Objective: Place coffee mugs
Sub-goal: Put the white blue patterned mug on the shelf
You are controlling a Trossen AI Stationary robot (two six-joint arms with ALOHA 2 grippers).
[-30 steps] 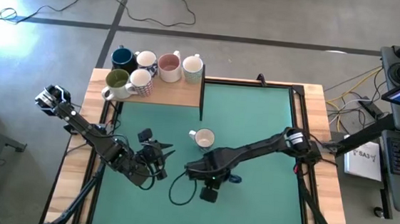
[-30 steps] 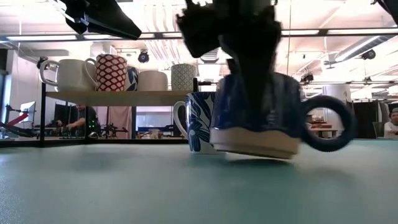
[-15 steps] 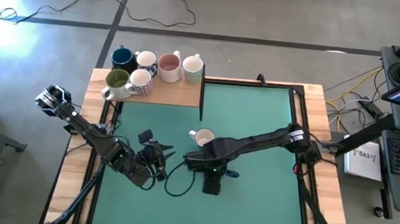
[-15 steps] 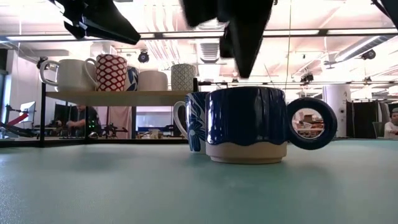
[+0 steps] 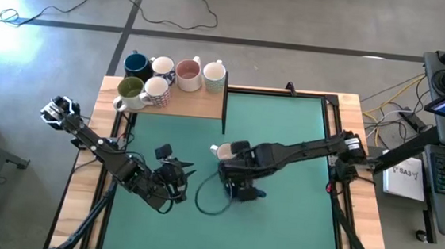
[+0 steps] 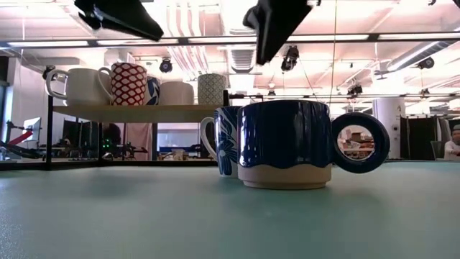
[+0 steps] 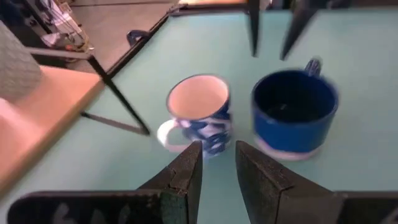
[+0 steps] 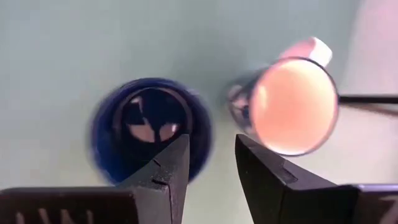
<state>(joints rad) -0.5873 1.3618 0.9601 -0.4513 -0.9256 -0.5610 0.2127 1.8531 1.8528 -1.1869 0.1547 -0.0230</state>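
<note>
Danger: your right gripper (image 8: 205,165), nearly closed and empty, hangs above the dark blue mug (image 6: 284,144); dropping could knock it into the flowered mug (image 7: 198,112) touching-close beside it.

both arms reaching over mid-table.
right gripper (image 5: 238,173) raised, pointing down, fingers slightly parted; left gripper (image 5: 178,177) also raised, fingers narrowly apart.

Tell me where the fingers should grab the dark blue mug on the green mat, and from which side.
Grip the dark blue mug by its rim wall from straight above, one finger inside. It stands upright and open. Keep to the handle side: the blue-patterned white mug stands close on the other.
</note>
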